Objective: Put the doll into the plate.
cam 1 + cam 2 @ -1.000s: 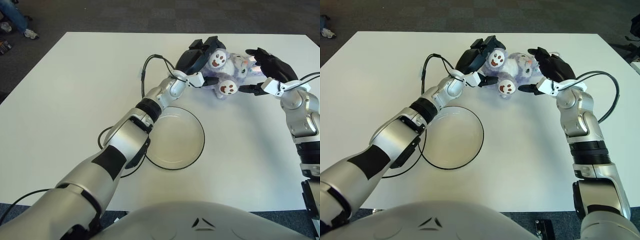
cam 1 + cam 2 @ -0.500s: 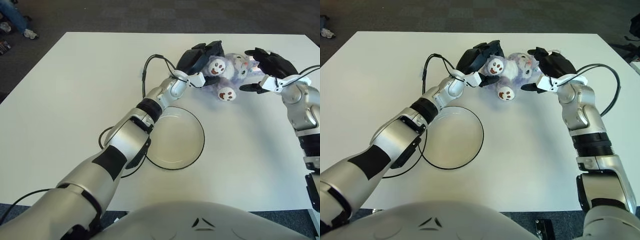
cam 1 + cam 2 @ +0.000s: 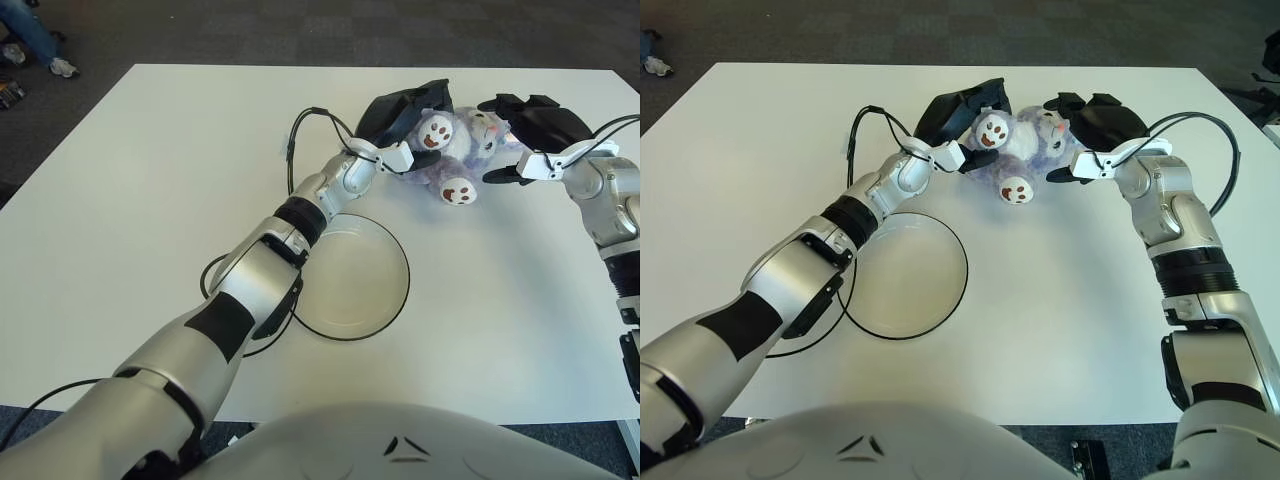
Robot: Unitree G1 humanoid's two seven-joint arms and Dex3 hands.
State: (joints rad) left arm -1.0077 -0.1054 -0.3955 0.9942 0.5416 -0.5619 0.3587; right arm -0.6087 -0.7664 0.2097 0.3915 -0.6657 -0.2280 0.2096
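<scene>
While my left hand presses against the left side of the doll at the far end of the white tabletop, my right hand closes in on its right side, so the soft purple toy lies between the two. My right hand is still open, not yet grasping the doll; the doll's two white feet with brown pads point toward me. Whether it has left the tabletop I cannot tell. The plate, a shallow clear dish with a dark rim, lies nearer to me, under my left forearm and well apart from the doll. A black cable loops beside my left wrist.
</scene>
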